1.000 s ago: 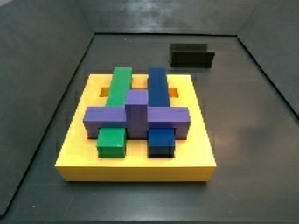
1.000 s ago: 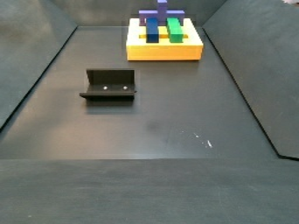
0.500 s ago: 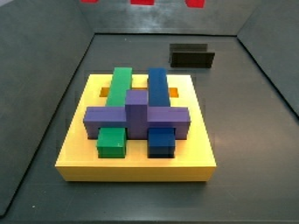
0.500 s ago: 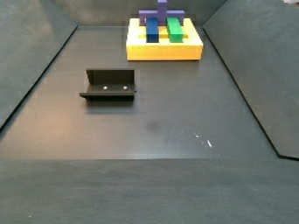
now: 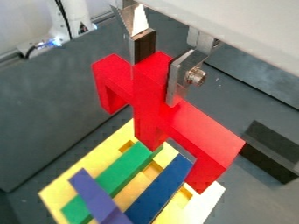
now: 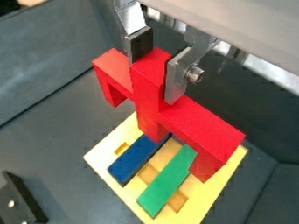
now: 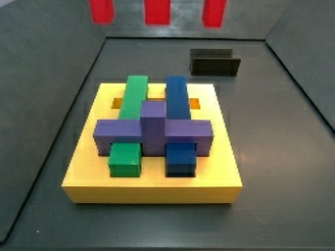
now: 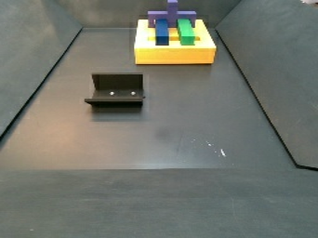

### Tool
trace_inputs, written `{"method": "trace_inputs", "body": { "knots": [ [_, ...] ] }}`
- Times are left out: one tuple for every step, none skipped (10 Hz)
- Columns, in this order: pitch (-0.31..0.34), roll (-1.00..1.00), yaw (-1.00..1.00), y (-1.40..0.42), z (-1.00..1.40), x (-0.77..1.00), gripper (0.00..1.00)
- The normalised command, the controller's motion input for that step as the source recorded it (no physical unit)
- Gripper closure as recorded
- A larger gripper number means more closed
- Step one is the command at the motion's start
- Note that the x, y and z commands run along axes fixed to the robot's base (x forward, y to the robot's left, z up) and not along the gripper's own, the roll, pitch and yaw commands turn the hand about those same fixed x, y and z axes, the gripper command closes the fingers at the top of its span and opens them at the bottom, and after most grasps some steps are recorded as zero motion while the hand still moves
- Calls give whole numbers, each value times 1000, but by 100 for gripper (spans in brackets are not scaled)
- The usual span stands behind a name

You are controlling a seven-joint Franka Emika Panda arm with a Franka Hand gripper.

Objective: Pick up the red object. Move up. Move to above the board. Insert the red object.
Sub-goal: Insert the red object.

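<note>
The red object [image 5: 158, 109] hangs in the air above the board [image 5: 82, 179], its central post clamped between the silver fingers [image 5: 181, 74] of the gripper [image 5: 160, 61], which is closed on it in both wrist views [image 6: 158, 63]. In a side view only its lower ends [image 7: 157, 11] show at the top edge, above the board's far end [image 7: 152, 183]. The board carries green [image 7: 131, 96], blue [image 7: 175, 96] and purple [image 7: 153, 128] blocks. The fixture [image 8: 115, 91] stands well apart on the floor.
</note>
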Motion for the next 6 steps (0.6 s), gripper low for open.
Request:
{"method": "trace_inputs", "body": {
  "knots": [
    [0,276,111,97,-731,163,100],
    [0,310,29,123,-663,211,100],
    [10,253,0,40,-774,274,100],
    [0,106,-51,0,-760,0,100],
    [-34,0,-54,0,-689,-60,100],
    [-119,-81,-40,0,-551,-157,100]
  ]
}}
